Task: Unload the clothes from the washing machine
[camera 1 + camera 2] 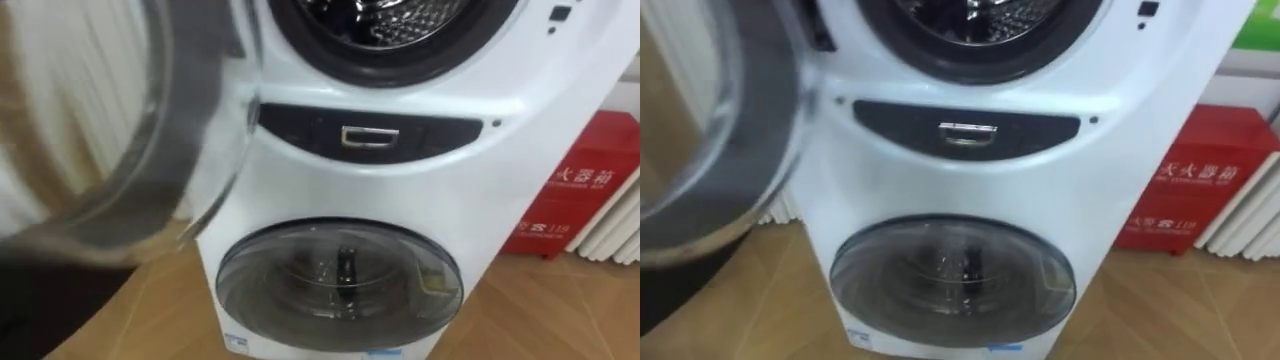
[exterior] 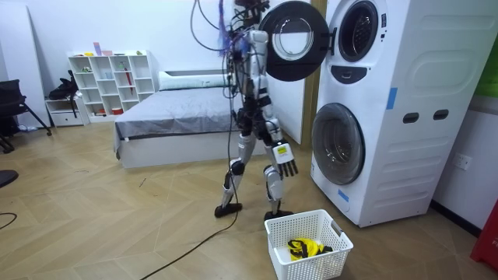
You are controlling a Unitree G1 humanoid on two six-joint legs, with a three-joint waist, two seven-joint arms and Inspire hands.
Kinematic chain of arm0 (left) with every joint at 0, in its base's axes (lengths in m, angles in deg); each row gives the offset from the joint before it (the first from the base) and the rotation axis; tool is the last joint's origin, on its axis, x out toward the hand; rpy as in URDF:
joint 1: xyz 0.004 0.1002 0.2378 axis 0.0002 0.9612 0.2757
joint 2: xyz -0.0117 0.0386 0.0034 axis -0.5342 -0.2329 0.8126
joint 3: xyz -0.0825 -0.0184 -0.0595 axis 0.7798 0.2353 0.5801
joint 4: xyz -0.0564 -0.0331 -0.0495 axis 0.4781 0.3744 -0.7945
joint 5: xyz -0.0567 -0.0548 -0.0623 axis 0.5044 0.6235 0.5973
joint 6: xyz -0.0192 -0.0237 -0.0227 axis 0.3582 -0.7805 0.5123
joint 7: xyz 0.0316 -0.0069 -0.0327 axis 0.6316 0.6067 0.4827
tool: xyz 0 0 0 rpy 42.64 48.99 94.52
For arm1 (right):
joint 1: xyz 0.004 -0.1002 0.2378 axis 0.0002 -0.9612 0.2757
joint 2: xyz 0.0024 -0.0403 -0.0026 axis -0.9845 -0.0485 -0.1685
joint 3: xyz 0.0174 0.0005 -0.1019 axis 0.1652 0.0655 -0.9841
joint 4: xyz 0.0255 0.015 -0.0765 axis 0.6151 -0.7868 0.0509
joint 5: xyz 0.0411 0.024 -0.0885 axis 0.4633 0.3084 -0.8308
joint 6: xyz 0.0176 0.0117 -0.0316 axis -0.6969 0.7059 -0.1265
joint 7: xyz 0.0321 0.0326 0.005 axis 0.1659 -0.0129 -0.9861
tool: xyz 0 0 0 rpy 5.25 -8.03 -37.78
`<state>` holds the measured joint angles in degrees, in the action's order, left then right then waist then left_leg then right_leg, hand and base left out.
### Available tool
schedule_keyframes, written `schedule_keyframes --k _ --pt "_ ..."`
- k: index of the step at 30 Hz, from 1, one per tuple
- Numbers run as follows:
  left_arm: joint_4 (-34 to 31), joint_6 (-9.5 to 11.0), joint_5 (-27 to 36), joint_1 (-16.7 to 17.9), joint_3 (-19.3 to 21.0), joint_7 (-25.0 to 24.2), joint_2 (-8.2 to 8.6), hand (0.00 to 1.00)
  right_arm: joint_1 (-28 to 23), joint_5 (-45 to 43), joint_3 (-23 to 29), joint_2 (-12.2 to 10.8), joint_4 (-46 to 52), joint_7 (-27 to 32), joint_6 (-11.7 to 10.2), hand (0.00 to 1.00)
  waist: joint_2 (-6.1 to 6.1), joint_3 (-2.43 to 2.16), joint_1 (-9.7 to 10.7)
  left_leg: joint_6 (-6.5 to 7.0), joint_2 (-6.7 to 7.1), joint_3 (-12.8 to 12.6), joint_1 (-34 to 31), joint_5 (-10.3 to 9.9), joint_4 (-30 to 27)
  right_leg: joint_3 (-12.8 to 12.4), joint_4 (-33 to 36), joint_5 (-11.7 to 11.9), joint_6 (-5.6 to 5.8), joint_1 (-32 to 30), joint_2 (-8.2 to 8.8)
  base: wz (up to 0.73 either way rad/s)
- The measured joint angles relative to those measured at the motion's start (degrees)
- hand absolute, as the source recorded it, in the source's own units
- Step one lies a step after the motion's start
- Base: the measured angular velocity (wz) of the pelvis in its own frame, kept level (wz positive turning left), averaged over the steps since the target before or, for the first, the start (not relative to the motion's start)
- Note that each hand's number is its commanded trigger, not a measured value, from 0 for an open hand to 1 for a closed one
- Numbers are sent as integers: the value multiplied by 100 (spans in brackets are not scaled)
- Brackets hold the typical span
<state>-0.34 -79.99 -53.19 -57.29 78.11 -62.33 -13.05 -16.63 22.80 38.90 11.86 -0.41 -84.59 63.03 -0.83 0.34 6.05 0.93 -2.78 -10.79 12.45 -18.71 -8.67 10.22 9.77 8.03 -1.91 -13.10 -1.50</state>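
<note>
Right now your robot stands facing the stacked washing machine (image 2: 389, 117), with the right hand (image 2: 285, 165) hanging low beside its thigh. The fingers are loose and spread apart, pointing at the floor, and they hold nothing.

Below that hand and a little toward the room view's right, a white basket (image 2: 311, 266) sits on the wooden floor just in front of the robot's feet. A yellow and black cloth (image 2: 303, 247) lies bunched at the bottom of it. That is the one piece of clothing you can make out.

High above the hand, at head level, the upper door (image 2: 289, 40) is swung wide open toward the robot. In the eye views its dark ring and glass fill the left side. Beyond the door is the upper drum (image 1: 385, 18), and the slice of it you can see is perforated metal inside a dark rim. I cannot tell what lies deeper in.

Level with the hand and just past it, the lower door (image 1: 338, 282) is closed. A dark control panel (image 1: 370, 135) runs across the machine between the two drums.

A red box (image 1: 585, 190) stands on the floor on the far side of the machine from the hand. A bed (image 2: 179, 117) and a white shelf (image 2: 109, 82) are well behind the robot.
</note>
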Motion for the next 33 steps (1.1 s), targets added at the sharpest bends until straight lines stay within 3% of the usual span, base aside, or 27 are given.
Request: schedule_keyframes --k 1,2,3,4,6,8,10,12,16,19,25,29,33 --pt "93 19 -7 -17 2 19 -2 0 -34 33 13 -3 -1 -8 0 0 -6 -1 25 83 10 -191 -48 -9 -7 19 133 -114 15 2 71 48" --pt "216 25 -4 -41 0 44 -20 0 -163 77 108 -28 -19 -57 5 0 3 8 82 136 14 -510 -92 14 -13 103 823 -732 81 10 272 69" --pt "220 48 0 30 -22 60 -36 0 -264 124 208 -22 -20 -75 21 0 17 2 52 157 30 -649 -97 79 0 115 1589 -1242 187 59 403 63" --pt "223 48 7 69 -31 63 -45 0 -295 131 212 -7 -20 -66 21 0 18 6 17 157 29 -736 -95 97 1 110 1861 -1415 224 123 455 33" --pt "195 41 12 261 17 162 -80 0 -345 159 211 25 -28 -26 10 0 55 6 -124 160 70 -1031 -82 141 -6 139 2334 -1976 259 589 666 -6" --pt "174 19 84 396 274 291 -51 0 -361 97 203 26 -33 37 3 0 70 -9 -221 145 82 -1180 -101 144 -37 176 1999 -2161 354 1088 729 -48" --pt "138 14 288 396 494 428 -59 0 -348 111 121 11 -35 38 -10 0 139 -12 -336 92 110 -1309 -127 149 -76 147 1348 -2223 424 1348 659 -59" --pt "87 39 462 395 639 515 -78 0 -355 103 -8 14 -26 16 -98 0 130 -17 -338 26 88 -1352 -113 193 -97 73 780 -2160 340 1488 540 -40" --pt "-90 53 653 387 942 668 -124 0 -380 93 14 13 -28 -41 -130 0 87 -39 -305 -37 -10 -1242 -109 231 -99 -20 430 -2002 252 1612 376 -18" --pt "-682 49 684 401 1424 821 -130 0 -376 50 171 17 -16 -58 -130 0 113 -34 -365 -72 -54 -1196 -95 252 -99 -55 380 -1964 221 1634 309 -8" --pt "-2491 53 565 389 2002 1340 -203 0 -360 -160 665 24 21 -64 -183 0 20 -34 -480 -86 -87 -768 -109 260 -94 10 174 -1866 174 1767 231 2" --pt "-3588 73 566 287 2261 1644 -615 0 -368 -221 1004 46 39 -177 -183 0 -112 -42 -489 -100 -86 -610 -99 269 -94 61 166 -1866 174 1794 212 5" --pt "-3859 125 548 -83 2620 1919 -1072 0 -415 -206 1122 56 40 -179 -172 0 -271 -41 -495 -105 -60 -367 -100 275 -56 82 169 -1866 174 1804 212 3"
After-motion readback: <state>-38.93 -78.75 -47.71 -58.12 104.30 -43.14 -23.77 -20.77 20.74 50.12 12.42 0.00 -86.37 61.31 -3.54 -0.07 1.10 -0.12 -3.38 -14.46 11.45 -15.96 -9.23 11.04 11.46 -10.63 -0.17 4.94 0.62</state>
